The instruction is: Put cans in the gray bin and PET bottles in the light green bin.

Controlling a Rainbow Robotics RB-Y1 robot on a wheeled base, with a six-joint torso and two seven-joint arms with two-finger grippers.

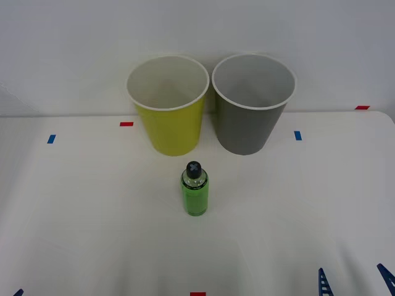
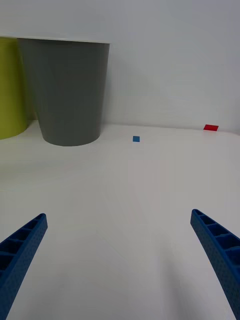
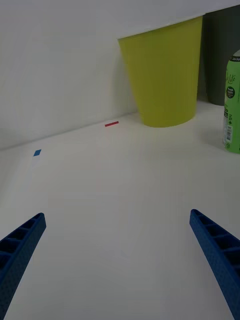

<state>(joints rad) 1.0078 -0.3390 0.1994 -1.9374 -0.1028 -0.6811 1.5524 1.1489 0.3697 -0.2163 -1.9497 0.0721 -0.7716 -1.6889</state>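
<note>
A small PET bottle (image 1: 195,191) with a green label and black cap stands upright mid-table, in front of the two bins; it also appears in the left wrist view (image 3: 232,105). The light green bin (image 1: 168,108) (image 3: 165,75) stands at the back left, with the gray bin (image 1: 252,108) (image 2: 70,90) beside it on the right. Both look hollow inside. Cans are out of view. My right gripper (image 1: 355,280) (image 2: 120,260) is open, low at the near right. My left gripper (image 3: 117,260) is open at the near left corner, well short of the bottle.
Small red tape marks (image 1: 126,124) and blue tape marks (image 1: 297,135) dot the white table (image 1: 92,216). A plain wall rises right behind the bins. The table's far right corner (image 1: 386,117) curves away near a red mark (image 1: 362,107).
</note>
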